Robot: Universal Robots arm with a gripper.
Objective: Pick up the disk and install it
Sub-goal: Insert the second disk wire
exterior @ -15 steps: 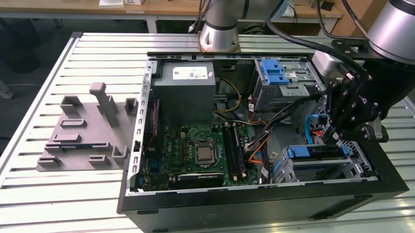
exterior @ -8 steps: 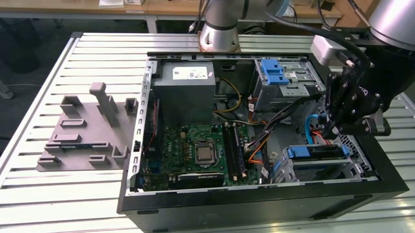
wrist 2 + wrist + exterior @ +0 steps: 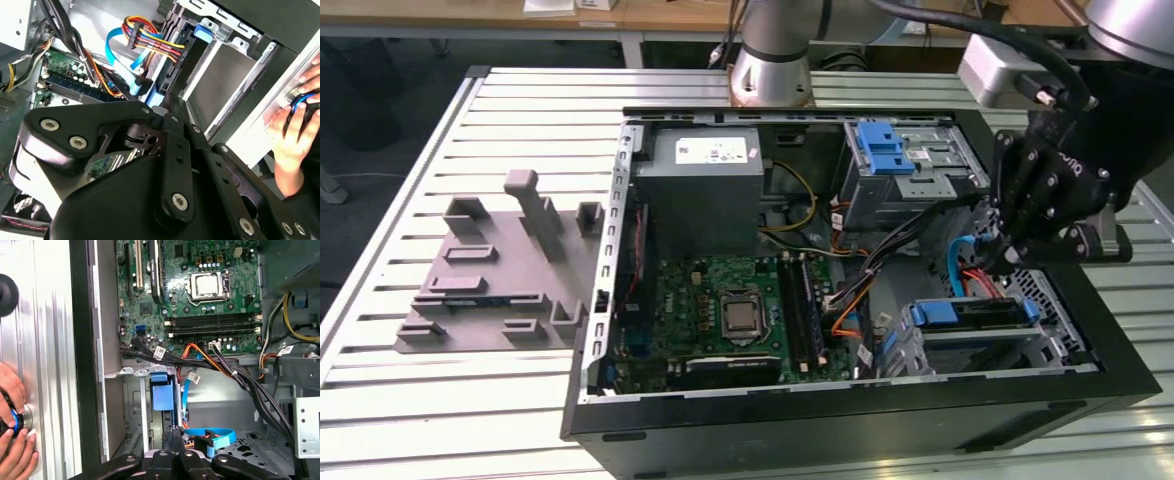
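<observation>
Looking at this from the near side: the open case (image 3: 854, 415) lies on a slotted metal table (image 3: 440, 420). The disk (image 3: 974, 318) is already sitting in the drive cage at the case's near right corner in the exterior view, with its blue carrier tab facing the motherboard (image 3: 720, 320).

The gripper (image 3: 1010, 262) hangs right over the far end of that cage. In the first wrist view the fingers (image 3: 169, 442) are pinched narrow, pretty much together, in line with the disk's edge. I can't make out anything clamped between them.

My read is that the pick-up is done and we're at the tail end of the install, seating the drive. If it isn't fully home, it'd want a straight push along the cage. There's a red cable (image 3: 977, 272) and a blue ribbon cable (image 3: 215, 435) lying close by, and those need to stay out of the way.

A person's hand (image 3: 12, 445) rests on a blue-ringed knob on the table beside the case.

Further back in the case are the power supply (image 3: 700, 190) and a second cage with a blue latch (image 3: 887, 150). A grey fixture (image 3: 494, 270) with upright posts sits on the table well off to the exterior view's left.

The arm's base (image 3: 774, 60) is bolted at the far edge, and there are wooden desks (image 3: 587, 10) behind it, so it looks like a lab or workshop room.
</observation>
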